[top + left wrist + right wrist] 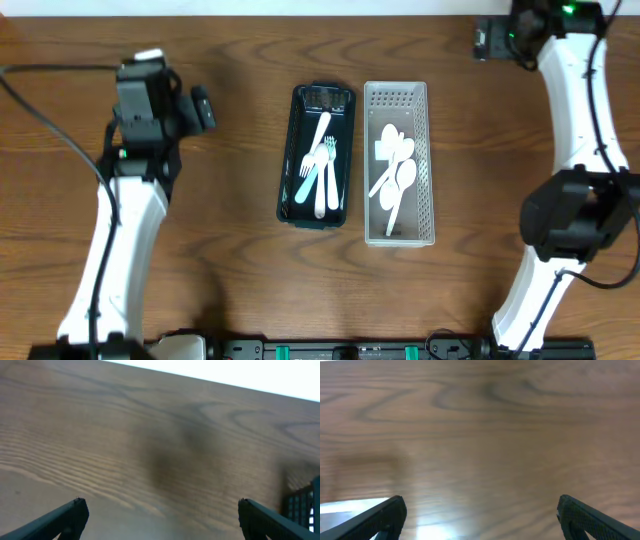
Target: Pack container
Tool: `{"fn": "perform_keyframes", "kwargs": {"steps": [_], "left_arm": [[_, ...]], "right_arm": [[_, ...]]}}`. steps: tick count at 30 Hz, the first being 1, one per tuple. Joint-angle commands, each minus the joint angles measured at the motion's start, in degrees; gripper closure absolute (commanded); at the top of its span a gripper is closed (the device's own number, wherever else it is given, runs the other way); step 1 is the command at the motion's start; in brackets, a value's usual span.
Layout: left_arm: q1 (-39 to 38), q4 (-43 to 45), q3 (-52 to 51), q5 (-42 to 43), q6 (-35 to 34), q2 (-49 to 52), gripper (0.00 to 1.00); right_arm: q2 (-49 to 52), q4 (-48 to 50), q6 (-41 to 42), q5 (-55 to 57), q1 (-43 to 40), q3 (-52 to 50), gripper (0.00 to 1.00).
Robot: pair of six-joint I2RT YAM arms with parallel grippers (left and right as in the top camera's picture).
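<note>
Left gripper (pixel 203 108) and right gripper (pixel 484 40) both apart, empty; dark tray (pixel 284 150), long axis top-to-bottom, lies right of nearer left gripper.

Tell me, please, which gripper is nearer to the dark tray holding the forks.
Left. The left gripper hovers just left of the dark tray, near its far end; the right gripper is at the table's far right, beyond the white basket.
</note>
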Motion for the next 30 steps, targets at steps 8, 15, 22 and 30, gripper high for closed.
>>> {"fn": "perform_keyframes", "kwargs": {"steps": [8,15,22,30], "left_arm": [[0.09,7.96,-13.18,-0.87,0.79,-11.8,0.02],[0.09,8.22,-13.2,-0.87,0.79,-11.85,0.02],[0.09,8.41,-13.2,-0.87,0.79,-11.85,0.02],[0.09,8.66,-13.2,-0.87,0.79,-11.85,0.02]], "right_arm": [[-7.85,5.22,-3.63,-4.81,-2.43,-20.9,0.02],[-7.85,9.97,-3.65,-4.15,2.73,-31.15,0.04],[-7.85,11.37,-4.52,-4.2,7.61,-33.99,0.06],[-7.85,11.28,-5.88,-5.64,9.4,-33.99,0.05]]}}
